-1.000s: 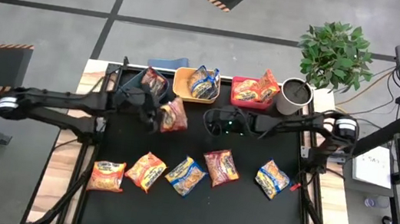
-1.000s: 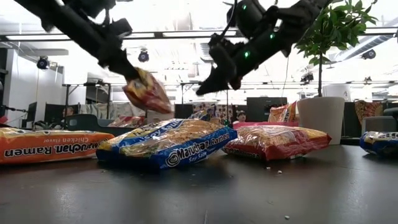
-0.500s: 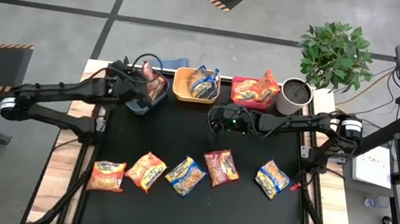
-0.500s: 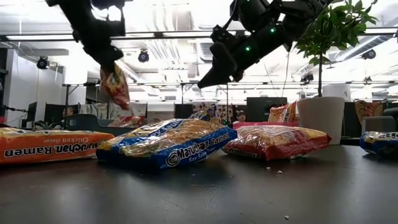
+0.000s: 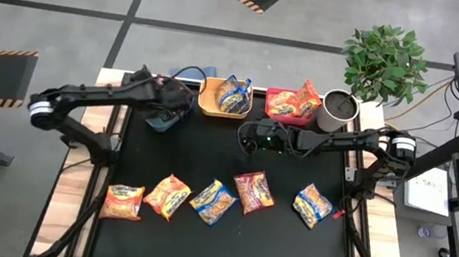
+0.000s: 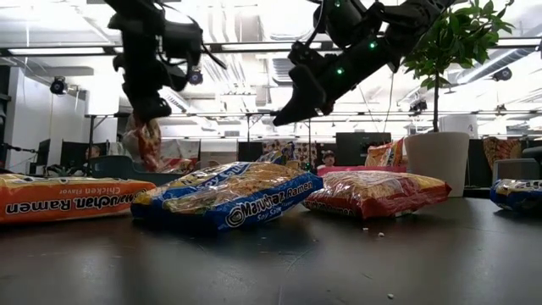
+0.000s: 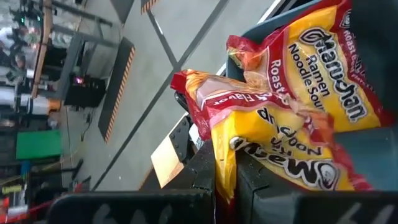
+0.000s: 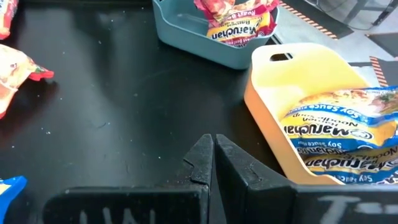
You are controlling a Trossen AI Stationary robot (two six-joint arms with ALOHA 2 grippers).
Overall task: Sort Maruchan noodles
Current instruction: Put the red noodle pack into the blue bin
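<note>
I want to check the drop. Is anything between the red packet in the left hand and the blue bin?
Nothing visible blocks it. The left hand holds the red packet right over the blue bin, where another red packet already lies.

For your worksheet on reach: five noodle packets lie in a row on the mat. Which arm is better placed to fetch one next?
Probably the right. Its hand hangs empty, fingers together, above the mat. The left hand grips a red-trimmed packet over the blue bin.

High view: left gripper (image 5: 167, 113) covers the blue bin (image 5: 182, 97) interior at the counter's far-left edge, held red-trim packet (image 7: 273, 134) hidden; rightmost packet (image 6: 518, 193) cut by low-view edge.
</note>
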